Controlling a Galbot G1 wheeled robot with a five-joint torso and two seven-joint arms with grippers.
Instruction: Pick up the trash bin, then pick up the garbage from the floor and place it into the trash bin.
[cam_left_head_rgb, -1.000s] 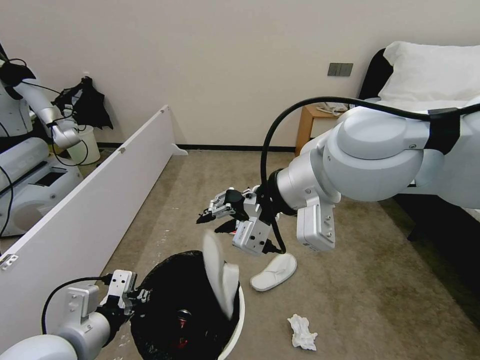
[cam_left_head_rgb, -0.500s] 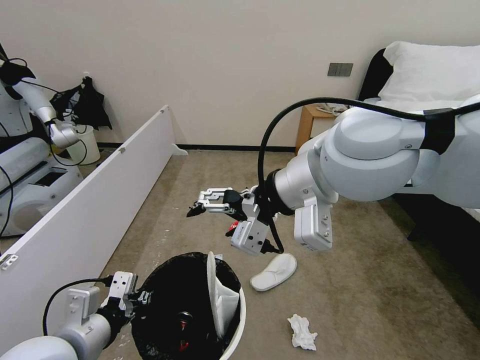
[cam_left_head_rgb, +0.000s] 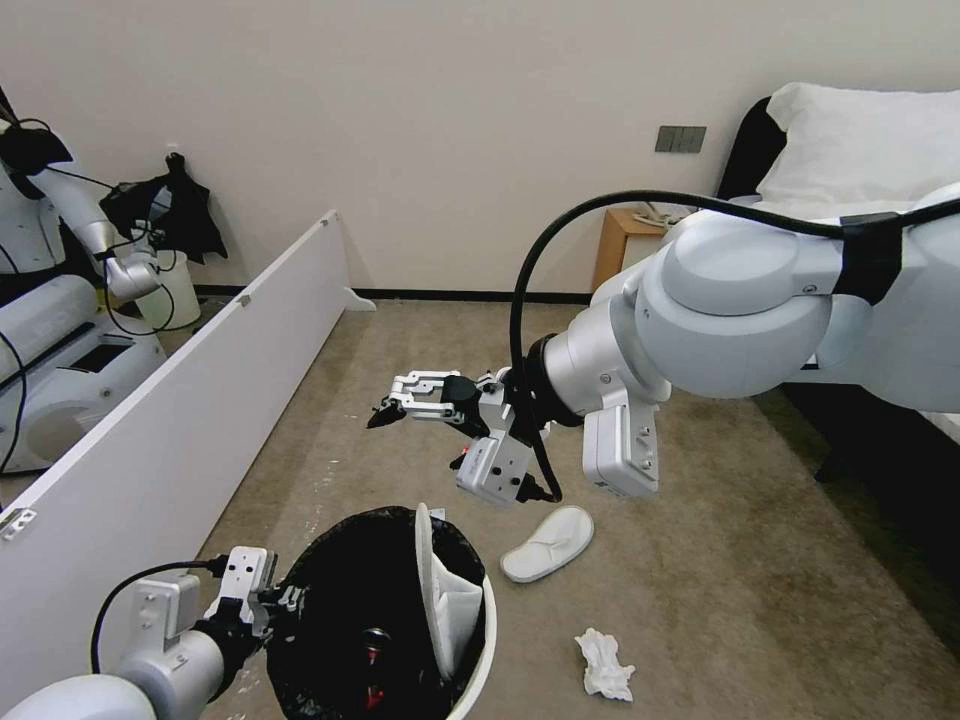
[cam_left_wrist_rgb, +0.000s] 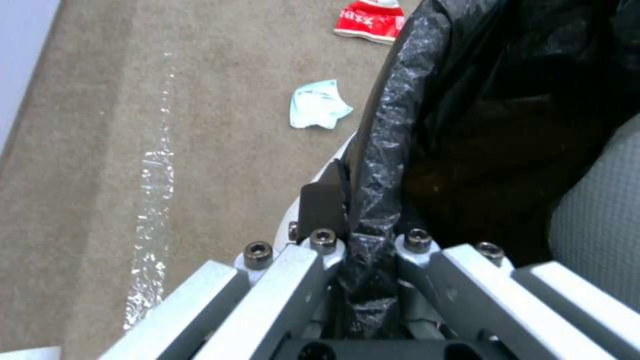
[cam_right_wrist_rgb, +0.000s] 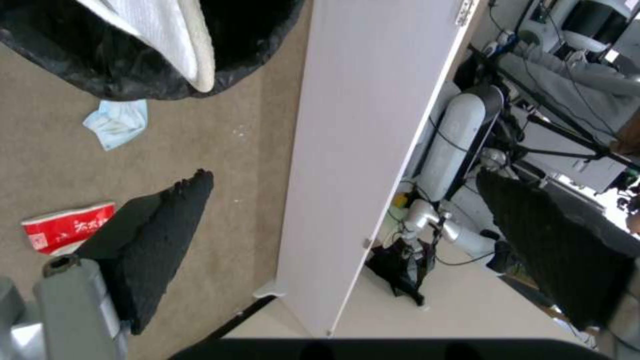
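Note:
The trash bin (cam_left_head_rgb: 482, 650), white with a black bag over its rim, sits at the near left, and my left gripper (cam_left_head_rgb: 272, 603) is shut on its rim. The left wrist view shows the bag (cam_left_wrist_rgb: 387, 165) pinched between the jaws. One white slipper (cam_left_head_rgb: 440, 590) stands on end inside the bin. My right gripper (cam_left_head_rgb: 392, 403) hovers open and empty beyond the bin; its black fingers (cam_right_wrist_rgb: 153, 235) are spread wide. On the carpet lie another slipper (cam_left_head_rgb: 548, 543), a crumpled tissue (cam_left_head_rgb: 605, 665), a red packet (cam_right_wrist_rgb: 67, 225) and a pale scrap of paper (cam_right_wrist_rgb: 117, 122).
A long white board (cam_left_head_rgb: 200, 400) runs along the left, with another robot (cam_left_head_rgb: 60, 330) and a pale bucket (cam_left_head_rgb: 175, 290) behind it. A bed (cam_left_head_rgb: 860, 150) and a wooden nightstand (cam_left_head_rgb: 615, 245) stand at the right. Open carpet lies ahead.
The slipper that was falling under my right gripper has dropped into the bin and settled upright. My right gripper has opened wide. The left gripper keeps its hold.

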